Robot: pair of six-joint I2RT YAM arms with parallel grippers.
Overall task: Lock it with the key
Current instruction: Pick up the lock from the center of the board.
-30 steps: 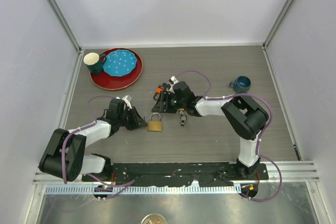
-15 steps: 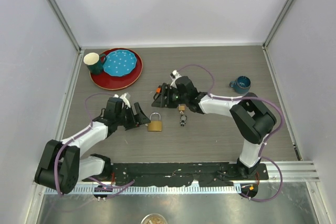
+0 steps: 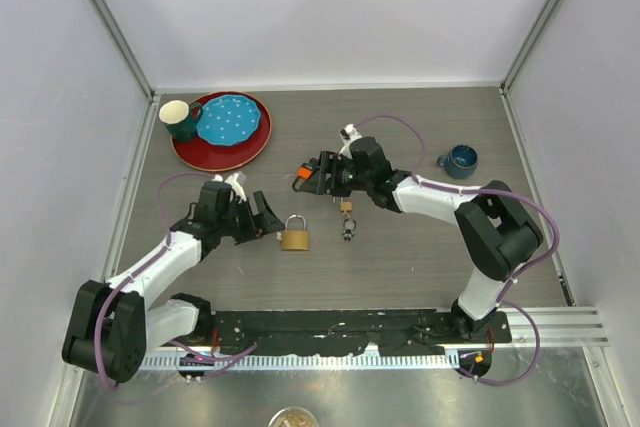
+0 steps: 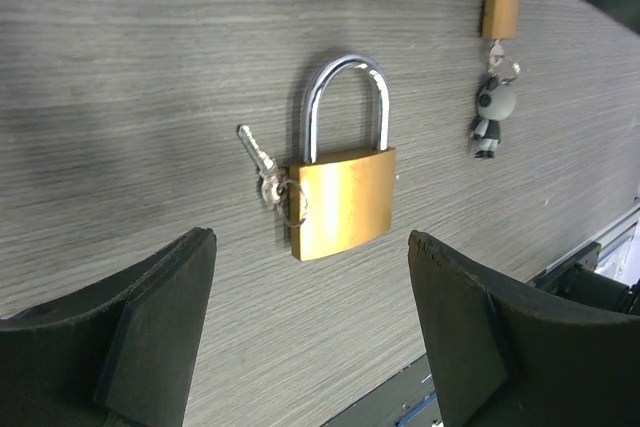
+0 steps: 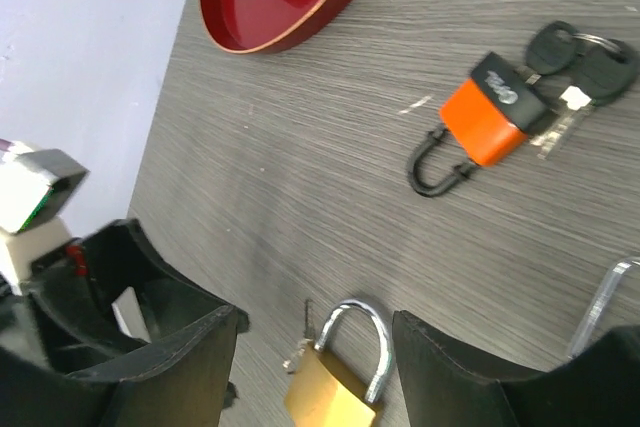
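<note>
A brass padlock lies flat on the table with its steel shackle down in the body. A small key on a ring sticks out of its left side. My left gripper is open just left of the padlock and touches nothing; in the left wrist view its black fingers stand wide apart short of the brass body. My right gripper hovers open beyond the padlock, which shows low between its fingers.
An orange padlock with black keys lies by the right gripper. A small brass lock with a panda charm lies right of the padlock. A red plate, green mug and blue cup stand farther back.
My left gripper has opened and drawn slightly back from the padlock's left side. The right gripper has lifted away toward the back and opened a little wider. The padlock stayed put.
</note>
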